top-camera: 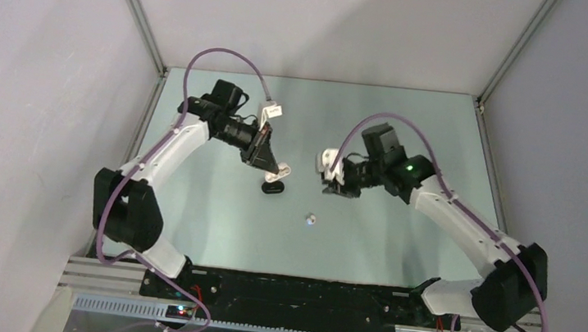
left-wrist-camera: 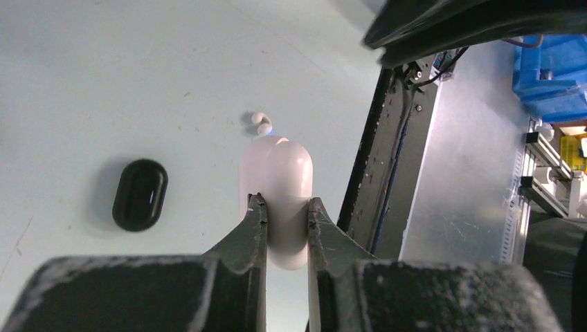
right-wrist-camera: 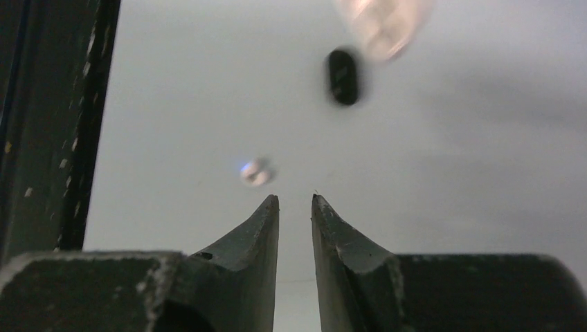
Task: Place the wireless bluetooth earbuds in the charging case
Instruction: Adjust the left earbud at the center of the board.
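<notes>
Two arms over the table (top-camera: 218, 224)
Overhead: a white earbud (top-camera: 311, 218) lies near-centre. Left wrist: left gripper (left-wrist-camera: 284, 202) pinches the white case (left-wrist-camera: 275, 173) (black case (left-wrist-camera: 140, 194) lies left). Right wrist: right gripper (right-wrist-camera: 295, 199) slightly spread, empty.

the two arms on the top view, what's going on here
The left gripper is clamped on a white oval charging case. The right gripper has its jaws slightly apart with nothing between them, and it points toward a small white earbud lying loose on the table. A black oval case lies on the table beside the white one, untouched. Only one earbud is left on the table.
</notes>
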Available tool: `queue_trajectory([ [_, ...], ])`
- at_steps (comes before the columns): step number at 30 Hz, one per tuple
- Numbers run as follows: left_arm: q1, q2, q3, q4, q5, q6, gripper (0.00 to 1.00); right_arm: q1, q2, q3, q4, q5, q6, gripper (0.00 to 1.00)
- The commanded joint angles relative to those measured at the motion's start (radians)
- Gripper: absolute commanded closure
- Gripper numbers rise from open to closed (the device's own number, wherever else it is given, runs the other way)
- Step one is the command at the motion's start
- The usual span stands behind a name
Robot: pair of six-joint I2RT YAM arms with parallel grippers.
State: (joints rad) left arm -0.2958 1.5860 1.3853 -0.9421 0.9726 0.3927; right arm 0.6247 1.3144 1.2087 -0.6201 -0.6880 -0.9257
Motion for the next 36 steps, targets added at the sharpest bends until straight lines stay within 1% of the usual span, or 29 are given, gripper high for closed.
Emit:
queue_trajectory([
  [1, 0.048, -0.086, -0.052, 0.003, -0.02, -0.002, 1.0, 0.013, 0.018, -0.156, -0.024, -0.049, -0.234, 0.73],
  [2, 0.054, -0.095, -0.058, 0.004, -0.022, -0.004, 1.0, 0.017, 0.012, -0.219, 0.035, -0.047, -0.31, 0.73],
  [5, 0.081, -0.112, -0.07, 0.004, -0.03, -0.006, 1.0, 0.023, 0.029, -0.296, 0.14, -0.048, -0.467, 0.76],
  [9, 0.109, -0.124, -0.075, 0.003, -0.031, -0.021, 1.0, 0.048, 0.126, -0.316, 0.143, -0.053, -0.589, 0.79],
  [15, 0.122, -0.14, -0.097, 0.004, -0.034, -0.029, 1.0, 0.096, 0.234, -0.316, 0.129, -0.047, -0.714, 0.79],
  [18, 0.126, -0.155, -0.117, 0.004, -0.027, -0.033, 1.0, 0.108, 0.27, -0.316, 0.14, -0.022, -0.74, 0.77],
  [25, 0.131, -0.156, -0.133, 0.005, -0.018, -0.032, 1.0, 0.128, 0.319, -0.316, 0.188, 0.037, -0.715, 0.73],
  [27, 0.132, -0.151, -0.131, 0.004, -0.015, -0.033, 1.0, 0.128, 0.324, -0.311, 0.199, 0.05, -0.685, 0.73],
  [29, 0.134, -0.148, -0.126, 0.004, -0.013, -0.033, 1.0, 0.123, 0.322, -0.286, 0.185, 0.044, -0.621, 0.73],
  [31, 0.136, -0.15, -0.123, 0.003, -0.01, -0.035, 1.0, 0.111, 0.315, -0.246, 0.174, 0.027, -0.497, 0.73],
  [32, 0.136, -0.15, -0.122, 0.003, -0.01, -0.037, 1.0, 0.107, 0.31, -0.213, 0.165, 0.023, -0.368, 0.72],
  [33, 0.137, -0.152, -0.122, 0.004, -0.009, -0.038, 1.0, 0.105, 0.308, -0.196, 0.163, 0.022, -0.291, 0.72],
  [34, 0.138, -0.152, -0.122, 0.004, -0.009, -0.038, 1.0, 0.1, 0.304, -0.166, 0.166, 0.024, -0.137, 0.73],
  [35, 0.137, -0.152, -0.121, 0.004, -0.009, -0.039, 1.0, 0.099, 0.303, -0.151, 0.167, 0.031, -0.051, 0.73],
  [36, 0.138, -0.153, -0.121, 0.003, -0.008, -0.04, 1.0, 0.097, 0.303, -0.125, 0.162, 0.036, 0.102, 0.73],
])
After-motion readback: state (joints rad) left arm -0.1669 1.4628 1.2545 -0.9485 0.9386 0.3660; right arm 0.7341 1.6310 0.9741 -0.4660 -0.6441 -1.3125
